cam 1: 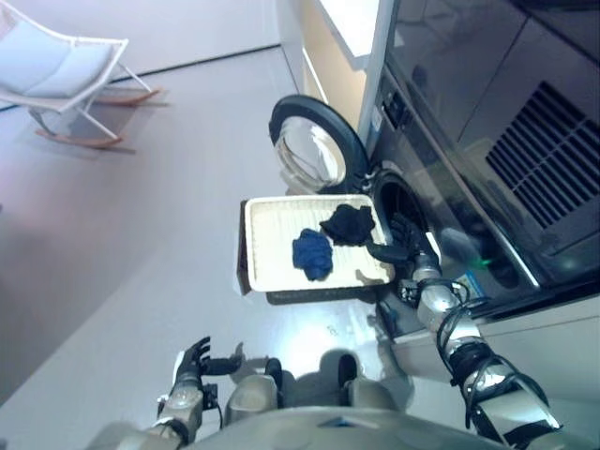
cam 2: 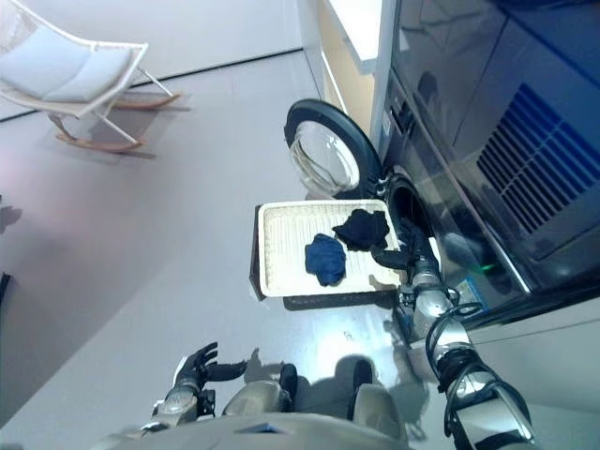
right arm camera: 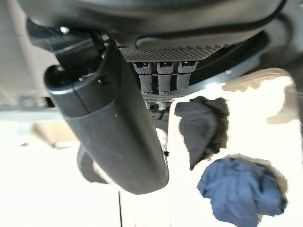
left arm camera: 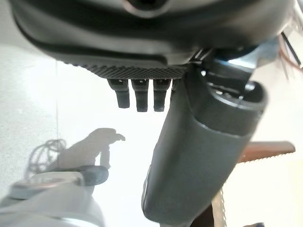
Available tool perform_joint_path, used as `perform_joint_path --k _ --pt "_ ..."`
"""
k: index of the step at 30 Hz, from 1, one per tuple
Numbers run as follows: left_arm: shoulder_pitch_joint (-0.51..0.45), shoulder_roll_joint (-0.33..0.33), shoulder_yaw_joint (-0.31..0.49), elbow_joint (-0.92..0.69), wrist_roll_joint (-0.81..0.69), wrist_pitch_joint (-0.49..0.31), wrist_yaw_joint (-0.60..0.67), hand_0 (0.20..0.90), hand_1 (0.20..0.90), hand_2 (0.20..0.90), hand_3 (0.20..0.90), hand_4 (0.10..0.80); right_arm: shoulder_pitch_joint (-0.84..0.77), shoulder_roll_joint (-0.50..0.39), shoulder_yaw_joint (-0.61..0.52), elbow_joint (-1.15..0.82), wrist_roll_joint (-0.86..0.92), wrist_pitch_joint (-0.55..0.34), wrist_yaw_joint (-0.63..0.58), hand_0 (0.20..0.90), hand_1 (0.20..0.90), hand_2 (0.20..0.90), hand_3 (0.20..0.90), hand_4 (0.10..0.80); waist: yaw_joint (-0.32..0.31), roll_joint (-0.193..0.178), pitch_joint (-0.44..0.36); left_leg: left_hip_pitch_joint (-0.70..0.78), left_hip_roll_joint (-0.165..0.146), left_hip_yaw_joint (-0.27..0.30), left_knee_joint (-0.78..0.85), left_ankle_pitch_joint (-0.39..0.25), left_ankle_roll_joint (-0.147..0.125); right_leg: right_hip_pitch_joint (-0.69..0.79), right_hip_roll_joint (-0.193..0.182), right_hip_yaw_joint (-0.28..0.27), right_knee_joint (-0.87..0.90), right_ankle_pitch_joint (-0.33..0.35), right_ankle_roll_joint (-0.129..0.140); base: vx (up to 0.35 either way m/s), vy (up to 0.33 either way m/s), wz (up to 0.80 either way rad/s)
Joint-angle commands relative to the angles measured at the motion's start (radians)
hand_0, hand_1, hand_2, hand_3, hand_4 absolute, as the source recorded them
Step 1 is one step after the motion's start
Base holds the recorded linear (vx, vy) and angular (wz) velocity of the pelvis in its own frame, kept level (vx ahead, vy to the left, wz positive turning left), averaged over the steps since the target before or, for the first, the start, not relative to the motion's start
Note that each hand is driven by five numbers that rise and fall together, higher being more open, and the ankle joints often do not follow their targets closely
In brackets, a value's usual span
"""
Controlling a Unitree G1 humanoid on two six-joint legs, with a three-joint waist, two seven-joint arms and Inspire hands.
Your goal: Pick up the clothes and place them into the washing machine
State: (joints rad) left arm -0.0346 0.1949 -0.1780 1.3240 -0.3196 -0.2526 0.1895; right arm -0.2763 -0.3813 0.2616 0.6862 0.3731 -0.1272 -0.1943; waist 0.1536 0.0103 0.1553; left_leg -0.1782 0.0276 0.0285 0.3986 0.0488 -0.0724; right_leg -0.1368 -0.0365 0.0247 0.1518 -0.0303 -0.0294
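Left eye view: right hand (cam 1: pixel 398 242), fingers straight and empty, reaches toward the black garment (cam 1: pixel 350 224) on the tray (cam 1: pixel 267 234); closing round it comes next.

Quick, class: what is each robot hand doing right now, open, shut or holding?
Left hand: open, empty, low over the floor.
Right hand: open, empty, at the tray's edge beside the black cloth.

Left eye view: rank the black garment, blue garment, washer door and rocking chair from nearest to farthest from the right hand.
From the right hand:
1. Black garment, on the tray beside the hand.
2. Blue garment, mid-tray.
3. Washer door, open beyond the tray.
4. Rocking chair, far across the floor.
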Motion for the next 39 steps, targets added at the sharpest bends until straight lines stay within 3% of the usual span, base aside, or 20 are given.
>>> perform_joint_path --k 1,2,3,5,7,10,12,13,14,16,17,18,19,21,23,24,25,29,33,39 --pt "0.088 0.058 0.034 0.04 0.001 -0.022 0.03 0.9 0.9 0.9 0.9 0.8 -0.077 0.034 0.042 -0.146 -0.029 -0.058 -0.014 0.9 0.9 0.9 0.9 0.8 0.015 -0.051 -0.063 -0.158 -0.07 -0.029 -0.243 0.114 0.049 0.103 0.019 -0.01 -0.047 -0.028 0.065 0.133 0.011 -0.1" --pt "0.089 0.058 0.034 0.04 0.001 -0.022 0.03 0.9 0.9 0.9 0.9 0.8 -0.077 0.034 0.042 -0.146 -0.029 -0.058 -0.015 0.9 0.9 0.9 0.9 0.8 0.014 -0.053 -0.062 -0.155 -0.072 -0.029 -0.245 0.115 0.049 0.105 0.017 -0.011 -0.046 -0.031 0.066 0.187 0.027 -0.13" --pt "0.08 0.063 0.032 0.056 0.008 -0.012 0.04 0.9 0.9 0.9 0.9 0.8 -0.08 0.028 0.049 -0.164 -0.036 -0.058 -0.019 0.9 0.9 0.9 0.9 0.8 0.024 -0.051 -0.05 -0.225 -0.052 0.016 -0.316 0.141 0.036 0.13 0.025 -0.013 -0.044 -0.05 0.065 0.2 0.021 0.01" --pt "0.074 0.069 0.032 0.068 0.023 0.004 0.05 0.9 0.9 0.9 0.9 0.8 -0.094 0.038 0.046 -0.161 -0.042 -0.055 -0.041 0.9 0.9 0.9 0.9 0.8 0.031 -0.051 -0.044 -0.238 -0.045 0.052 -0.369 0.146 0.031 0.166 0.031 -0.012 -0.048 -0.072 0.065 0.278 0.05 0.04" --pt "0.102 0.072 0.054 0.065 0.024 0.001 0.057 0.9 0.9 0.9 0.9 0.8 -0.094 0.049 0.044 -0.163 -0.062 -0.046 -0.036 0.9 0.9 0.9 0.9 0.8 0.045 -0.041 -0.071 -0.161 -0.043 -0.003 -0.425 0.163 0.045 0.199 0.042 0.008 -0.041 -0.1 0.074 0.334 0.114 -0.3" --pt "0.089 0.089 0.057 0.06 0.05 0.006 0.055 0.9 0.9 0.9 0.9 0.8 -0.039 0.057 0.013 -0.192 -0.069 -0.044 -0.025 0.9 0.9 0.9 0.9 0.8 0.035 -0.047 -0.119 -0.089 -0.047 0.027 -0.43 0.164 0.056 0.228 0.024 -0.025 0.024 -0.123 0.098 0.367 0.15 -0.51" --pt "0.076 0.106 0.055 0.041 0.067 0.004 0.049 0.9 0.9 0.9 0.9 0.8 -0.014 0.056 0.008 -0.199 -0.088 -0.042 -0.013 0.9 0.9 0.9 0.9 0.8 0.028 -0.05 -0.119 -0.047 -0.068 0.041 -0.411 0.122 0.078 0.204 0.004 -0.053 0.111 -0.082 0.119 0.249 0.134 -0.23" --pt "0.075 0.119 0.047 0.025 0.064 -0.004 0.053 0.9 0.9 0.9 0.9 0.8 -0.033 0.067 0.019 -0.182 -0.11 -0.041 -0.019 0.9 0.9 0.9 0.9 0.8 0.033 -0.054 -0.103 -0.04 -0.078 0.05 -0.397 0.109 0.093 0.156 -0.033 -0.078 0.197 0.003 0.139 0.085 0.116 0.22" --pt "0.061 0.126 0.036 0.005 0.06 -0.003 0.049 0.9 0.9 0.9 0.9 0.8 -0.046 0.063 0.04 -0.167 -0.125 -0.033 -0.013 0.9 0.9 0.9 0.9 0.8 0.023 -0.04 -0.088 -0.04 -0.067 0.051 -0.39 0.111 0.097 0.093 -0.03 -0.068 0.289 0.039 0.149 0.028 0.102 0.13" --pt "0.022 0.137 0.016 -0.023 0.071 -0.002 0.054 0.9 0.9 0.9 0.9 0.8 -0.094 0.04 0.077 -0.137 -0.196 -0.016 -0.007 0.9 0.9 0.9 0.9 0.8 0.007 -0.026 -0.066 -0.032 -0.062 0.043 -0.387 0.101 0.095 0.016 0.002 -0.06 0.343 0.009 0.126 0.024 0.066 0.07" --pt "0.015 0.139 0.016 -0.04 0.066 -0.004 0.056 0.9 0.9 0.9 0.9 0.8 -0.118 0.029 0.093 -0.128 -0.24 -0.007 -0.021 0.9 0.9 0.9 0.9 0.8 0.005 -0.016 -0.058 -0.026 -0.057 0.041 -0.389 0.095 0.091 -0.024 -0.008 -0.081 0.331 -0.013 0.114 0.019 0.025 0.34" --pt "0.004 0.142 0.015 -0.059 0.064 -0.007 0.063 0.9 0.9 0.9 0.9 0.8 -0.161 0.011 0.133 -0.114 -0.339 0.009 -0.028 0.9 0.9 0.9 0.9 0.8 -0.002 -0.006 -0.04 -0.011 -0.05 0.032 -0.395 0.086 0.084 -0.058 -0.039 -0.104 0.296 -0.042 0.103 0.013 -0.029 0.3" --pt "-0.006 0.141 0.013 -0.073 0.066 -0.015 0.078 0.9 0.9 0.9 0.9 0.8 -0.191 0.001 0.164 -0.08 -0.412 0.026 -0.037 0.9 0.9 0.9 0.9 0.8 0.0 0.005 -0.036 -0.006 -0.037 0.026 -0.4 0.073 0.076 -0.092 -0.067 -0.108 0.235 -0.028 0.103 0.041 -0.104 0.13" --pt "-0.018 0.142 0.014 -0.098 0.073 -0.024 0.098 0.9 0.9 0.9 0.9 0.8 -0.24 -0.004 0.215 -0.036 -0.548 0.056 -0.059 0.9 0.9 0.9 0.9 0.8 0.005 -0.016 -0.012 -0.001 -0.044 0.022 -0.391 0.047 0.06 -0.054 -0.142 -0.153 0.035 0.034 0.129 0.051 -0.13 0.03" --pt "-0.034 0.136 0.01 -0.103 0.077 -0.031 0.113 0.9 0.9 0.9 0.9 0.8 -0.276 -0.004 0.258 0.021 -0.649 0.065 -0.078 0.9 0.9 0.9 0.9 0.8 0.001 -0.032 0.009 -0.009 -0.051 0.02 -0.383 0.041 0.058 -0.06 -0.135 -0.126 -0.014 0.08 0.143 0.028 -0.164 0.14" --pt "-0.044 0.138 0.01 -0.112 0.088 -0.024 0.116 0.9 0.9 0.9 0.9 0.8 -0.28 -0.014 0.281 0.025 -0.693 0.07 -0.082 0.9 0.9 0.9 0.9 0.8 0.001 -0.044 0.01 -0.02 -0.053 0.007 -0.373 0.041 0.058 -0.058 -0.102 -0.104 0.01 0.056 0.141 0.013 -0.219 0.29" --pt "-0.039 0.13 -0.001 -0.123 0.096 -0.03 0.123 0.9 0.9 0.9 0.9 0.8 -0.312 -0.004 0.304 0.081 -0.736 0.085 -0.091 0.9 0.9 0.9 0.9 0.8 0.011 -0.04 0.023 -0.035 -0.054 -0.005 -0.362 0.044 0.06 -0.082 -0.097 -0.098 0.027 0.064 0.136 0.022 -0.172 0.55" --pt "-0.026 0.097 -0.037 -0.154 0.125 -0.025 0.127 0.9 0.9 0.9 0.9 0.8 -0.366 0.029 0.367 0.216 -0.775 0.084 -0.111 0.9 0.9 0.9 0.9 0.8 0.033 -0.03 0.028 -0.066 -0.051 -0.037 -0.366 0.057 0.054 -0.078 -0.108 -0.17 0.024 0.049 0.128 0.022 -0.115 0.63" --pt "-0.034 0.093 -0.058 -0.168 0.127 -0.024 0.133 0.9 0.9 0.9 0.9 0.8 -0.429 0.052 0.418 0.268 -0.819 0.093 -0.125 0.9 0.9 0.9 0.9 0.8 0.037 -0.013 0.045 -0.106 -0.052 -0.062 -0.356 0.067 0.054 -0.111 -0.108 -0.203 0.047 0.034 0.118 -0.034 -0.072 0.34" --pt "-0.072 0.096 -0.1 -0.213 0.104 -0.036 0.166 0.9 0.9 0.9 0.9 0.8 -0.579 0.038 0.431 0.395 -0.796 0.109 -0.185 0.9 0.9 0.9 0.9 0.8 0.058 0.025 0.081 -0.183 -0.064 -0.075 -0.352 0.088 0.057 -0.187 -0.112 -0.21 0.069 0.033 0.116 -0.038 0.006 0.14"
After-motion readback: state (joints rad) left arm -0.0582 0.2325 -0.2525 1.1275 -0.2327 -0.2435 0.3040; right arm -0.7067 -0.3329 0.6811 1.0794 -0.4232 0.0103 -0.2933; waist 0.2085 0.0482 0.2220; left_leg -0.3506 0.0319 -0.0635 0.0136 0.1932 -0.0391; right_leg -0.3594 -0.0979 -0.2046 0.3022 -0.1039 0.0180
